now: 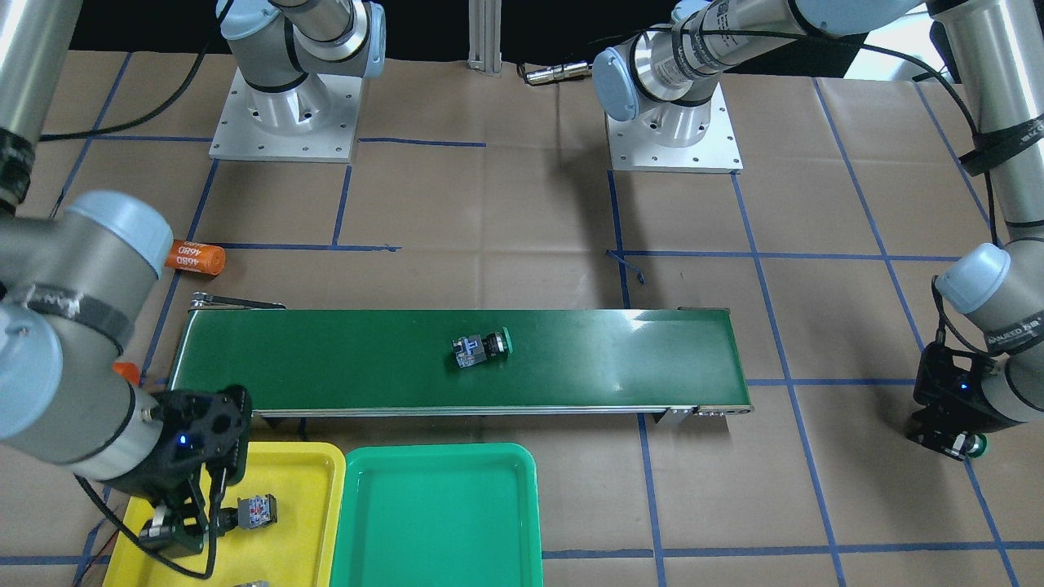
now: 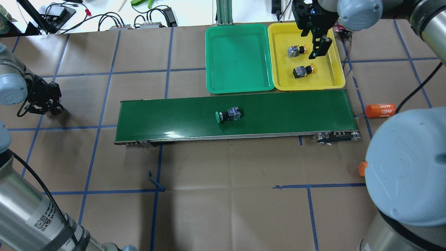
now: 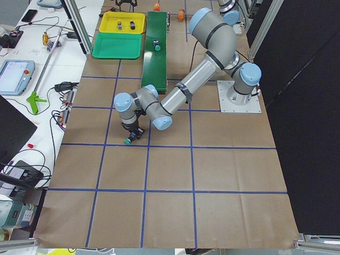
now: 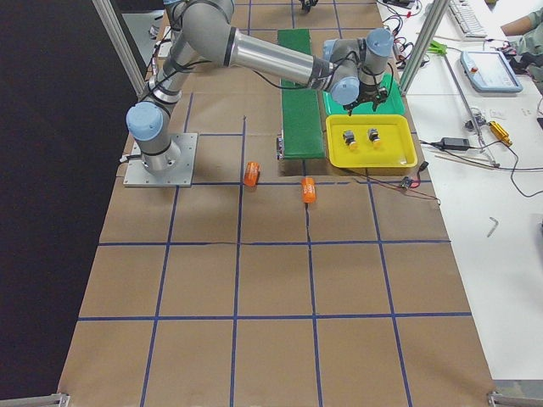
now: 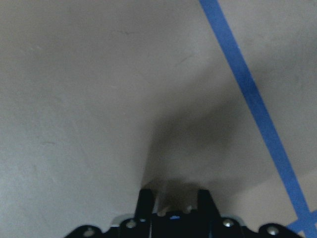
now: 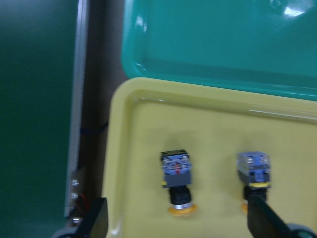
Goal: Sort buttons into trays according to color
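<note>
A green-capped button [image 2: 226, 115] lies on its side in the middle of the dark-green conveyor belt [image 2: 285, 111]. The yellow tray [image 2: 327, 75] holds two yellow-capped buttons [image 2: 296, 50] [image 2: 301, 71], and the green tray [image 2: 238, 82] stands beside it. My right gripper [image 2: 315, 48] hovers over the yellow tray, open; in the right wrist view one button [image 6: 177, 178] lies between its spread fingers [image 6: 96, 220] and the other [image 6: 253, 171] sits by the right finger. My left gripper [image 1: 950, 444] is low over the paper far from the belt, shut on a green-capped button [image 1: 973, 444].
An orange cylinder marked 4680 [image 2: 380, 110] lies on the table past the belt's end on my right, and a second orange one [image 2: 363, 168] shows partly behind my right arm. Cables and tools lie beyond the table's far edge [image 2: 115, 21].
</note>
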### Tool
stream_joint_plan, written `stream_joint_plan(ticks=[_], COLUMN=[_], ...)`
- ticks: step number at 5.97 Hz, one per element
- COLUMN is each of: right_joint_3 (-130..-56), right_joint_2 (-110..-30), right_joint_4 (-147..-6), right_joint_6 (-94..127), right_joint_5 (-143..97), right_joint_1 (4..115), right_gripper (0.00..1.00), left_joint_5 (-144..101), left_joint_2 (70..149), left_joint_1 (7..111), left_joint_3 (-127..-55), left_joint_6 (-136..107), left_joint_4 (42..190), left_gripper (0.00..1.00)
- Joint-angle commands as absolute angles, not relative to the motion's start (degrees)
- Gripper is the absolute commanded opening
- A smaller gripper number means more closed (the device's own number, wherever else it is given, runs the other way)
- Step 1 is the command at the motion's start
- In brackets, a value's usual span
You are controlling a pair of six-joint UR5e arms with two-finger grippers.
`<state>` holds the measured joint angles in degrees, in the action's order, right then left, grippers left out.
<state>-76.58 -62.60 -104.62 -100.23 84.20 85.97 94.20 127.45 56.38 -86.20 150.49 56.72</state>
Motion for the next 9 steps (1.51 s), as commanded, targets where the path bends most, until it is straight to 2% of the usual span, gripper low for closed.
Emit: stream_joint_plan(ticks=[1,3,5,8,9], right_joint_3=[-93.5,-96.9,-98.0,-105.9,-106.2], right_joint_2=[-76.4,-78.0,-73.9,-72.7,-72.6], right_joint_4=[-104.1,-107.4,-114.7,-126.4,-128.0], right_joint_6=[-92.8,-85.9,-79.6,-87.3,-90.8], right_joint_5=[83.9,84.0,83.8,84.1,84.2], right_joint_1=[86.4,89.1,96.7,97.6,96.8], right_gripper=[1.00,1.00,1.00,1.00,1.00], left_joint_5=[94.3,91.0,90.3,90.3,90.7], left_joint_2=[122.9,115.4,107.3,106.7,106.9], left_joint_1=[57.5,62.0,71.1,90.8,92.5], left_joint_3=[-87.8,-93.3,-100.5,-102.8,-105.4], left_joint_6=[140.9,123.9,103.0,89.4,86.7], left_joint_4=[60.2,64.7,66.5,67.1,63.2], left_gripper=[0.00,0.00,0.00,0.00,0.03])
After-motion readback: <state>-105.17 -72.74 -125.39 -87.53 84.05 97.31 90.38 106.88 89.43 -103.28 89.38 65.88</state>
